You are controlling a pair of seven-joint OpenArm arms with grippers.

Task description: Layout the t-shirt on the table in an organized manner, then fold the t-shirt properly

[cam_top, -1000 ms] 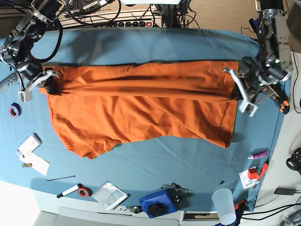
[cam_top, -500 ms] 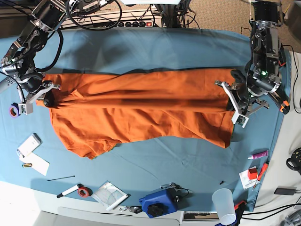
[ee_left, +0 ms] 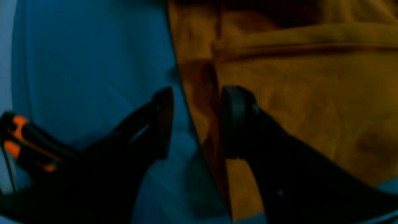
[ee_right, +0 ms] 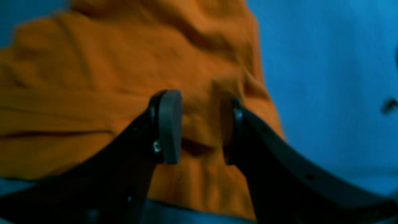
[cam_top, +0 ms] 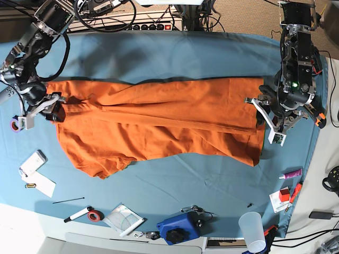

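A black power strip (cam_top: 153, 26) and tangled cables (cam_top: 111, 13) sit over tan flooring (cam_top: 249, 16)

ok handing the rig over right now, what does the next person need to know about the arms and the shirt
Left gripper: open, straddling the t-shirt edge, one finger over fabric, one over the table.
Right gripper: open, above the shirt's opposite end.
Shirt: stretched wide across the table's middle, upper part creased in long ridges, lower hem uneven.
Done: rough spread, first fold.
Left: smooth it flat, then the remaining folds.
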